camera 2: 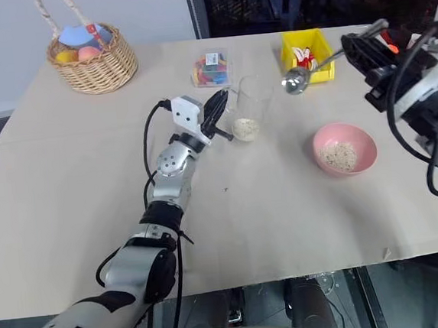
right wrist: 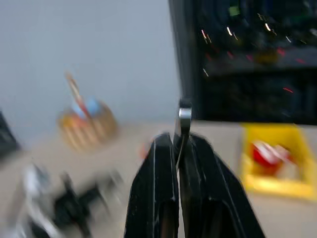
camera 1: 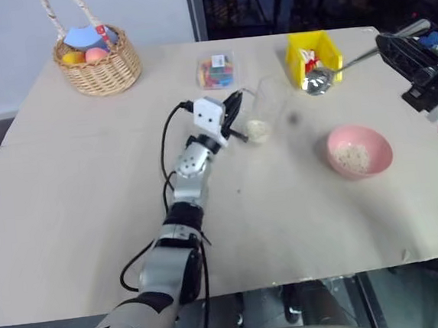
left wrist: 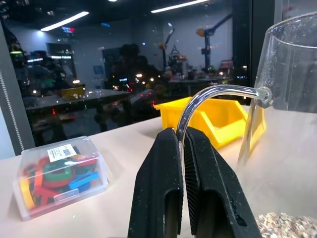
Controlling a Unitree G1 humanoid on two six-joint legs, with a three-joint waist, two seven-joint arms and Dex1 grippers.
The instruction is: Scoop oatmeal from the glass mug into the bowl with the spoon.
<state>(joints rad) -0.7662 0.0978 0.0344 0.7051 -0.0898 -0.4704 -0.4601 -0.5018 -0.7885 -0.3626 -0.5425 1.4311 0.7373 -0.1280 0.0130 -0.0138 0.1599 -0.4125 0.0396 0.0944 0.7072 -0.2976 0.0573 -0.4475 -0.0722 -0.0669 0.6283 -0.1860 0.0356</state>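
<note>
The glass mug (camera 2: 254,106) stands near the middle of the tabletop (camera 2: 71,223), a low heap of oatmeal (camera 2: 246,128) in its bottom, and the left end effector (left wrist: 182,148) is clenched on its thin side handle. The pink bowl (camera 2: 345,148) sits on the robot's right of the mug, well apart, already carrying some flakes. Above and beyond the bowl, in front of the yellow bin (camera 2: 306,50), the right end effector (right wrist: 178,144) is clamped on the handle of the spoon (camera 2: 297,79), which hangs in the air with its oval bowl toward the mug. The main risk from here is at the mug's mouth: it is narrow and tall, so a spoon coming in at a poor angle could knock the rim and tip or drag the glass, and the grip on so slim a handle may let the mug twist. A thinly held spoon could also roll in the fingers and spill flakes on the way to the bowl. Whether the spoon carries anything now is hard to tell, and the right wrist view is blurred. The mug's clear wall nearly vanishes against the tabletop.
</note>
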